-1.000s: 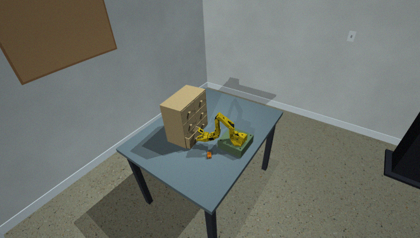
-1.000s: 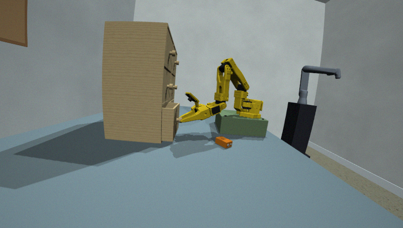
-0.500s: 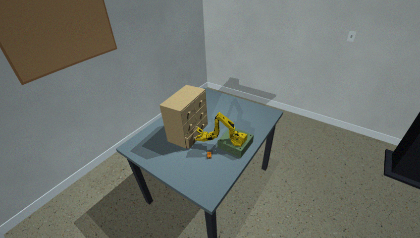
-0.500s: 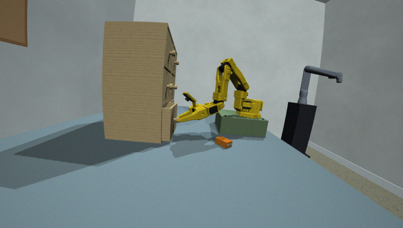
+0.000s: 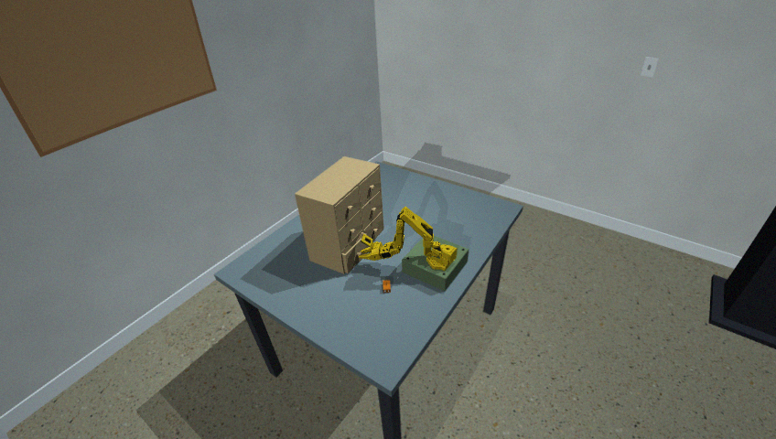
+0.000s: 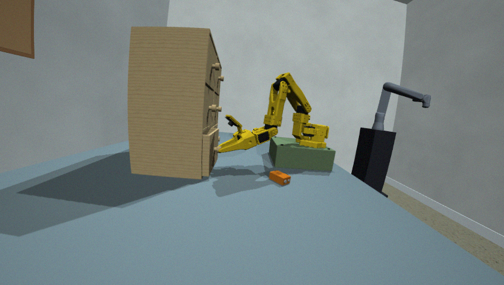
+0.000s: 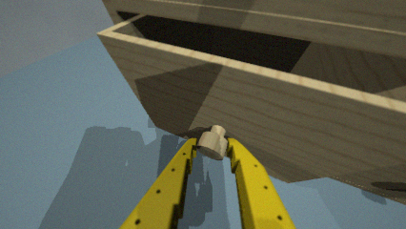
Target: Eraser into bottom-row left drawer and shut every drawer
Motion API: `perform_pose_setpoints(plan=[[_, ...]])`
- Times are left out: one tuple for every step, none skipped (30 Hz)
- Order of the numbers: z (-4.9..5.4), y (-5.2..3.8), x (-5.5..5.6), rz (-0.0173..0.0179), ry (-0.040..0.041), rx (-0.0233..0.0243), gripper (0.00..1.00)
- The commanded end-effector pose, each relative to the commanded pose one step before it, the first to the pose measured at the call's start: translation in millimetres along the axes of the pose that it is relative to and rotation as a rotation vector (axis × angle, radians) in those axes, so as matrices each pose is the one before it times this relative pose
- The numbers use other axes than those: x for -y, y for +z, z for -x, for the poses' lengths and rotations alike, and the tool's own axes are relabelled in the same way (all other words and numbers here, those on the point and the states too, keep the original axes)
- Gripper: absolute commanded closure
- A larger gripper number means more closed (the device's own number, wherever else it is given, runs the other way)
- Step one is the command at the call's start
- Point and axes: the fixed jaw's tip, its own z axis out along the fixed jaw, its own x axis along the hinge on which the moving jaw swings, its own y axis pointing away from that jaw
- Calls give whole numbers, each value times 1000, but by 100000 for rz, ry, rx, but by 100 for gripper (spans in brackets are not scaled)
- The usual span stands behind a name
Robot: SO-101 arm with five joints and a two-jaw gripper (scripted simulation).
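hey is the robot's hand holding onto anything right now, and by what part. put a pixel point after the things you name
The hand [image 5: 361,256] [image 6: 218,151] [image 7: 213,142] grips the open drawer's knob [image 7: 213,144], at its sides.

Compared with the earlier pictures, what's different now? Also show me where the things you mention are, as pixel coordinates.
The drawer [image 5: 350,261] [image 6: 209,153] [image 7: 267,100] has slid further into the chest [image 5: 321,228] [image 6: 166,102], still slightly open. The pincer [image 5: 359,256] [image 6: 217,149] [image 7: 213,143] moved the same way, at its knob [image 6: 216,149] [image 7: 213,145]. The orange block [image 5: 385,285] [image 6: 279,177] stayed put.
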Motion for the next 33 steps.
perform_pose_setpoints(plan=[[2144,5499,6005,-1964,-203,523,100],[313,800,288,-90,32,0,100],[320,799,288,-89,32,1,100],[-1,0,1,0,0,-1,100],[1,0,-1,0,0,1,100],[-1,0,1,0,0,-1,100],[0,0,0,0,0,0,100],[0,0,0,0,0,0,100],[273,812,265,-82,29,1,100],[274,809,267,-83,29,0,100],[280,808,267,-82,29,1,100],[281,805,269,-83,29,0,100],[287,803,268,-82,29,1,100],[288,800,270,-83,29,0,100],[294,798,270,-82,29,1,100],[295,795,272,-83,29,0,100],[301,792,271,-82,29,1,100],[302,789,273,-83,29,0,100],[309,787,272,-82,29,1,100],[309,784,274,-83,29,0,100],[1,0,-1,0,0,1,100],[-1,0,1,0,0,-1,100],[1,0,-1,0,0,1,100],[0,0,0,0,0,0,100],[0,0,0,0,0,0,100],[74,212,70,-21,7,-1,100],[77,212,69,-21,7,1,100],[75,212,70,-21,7,-1,100],[78,212,69,-21,7,1,100],[75,211,70,-21,7,-1,100],[78,212,69,-21,8,1,100],[76,211,70,-21,7,-1,100],[79,211,69,-21,8,1,100]])
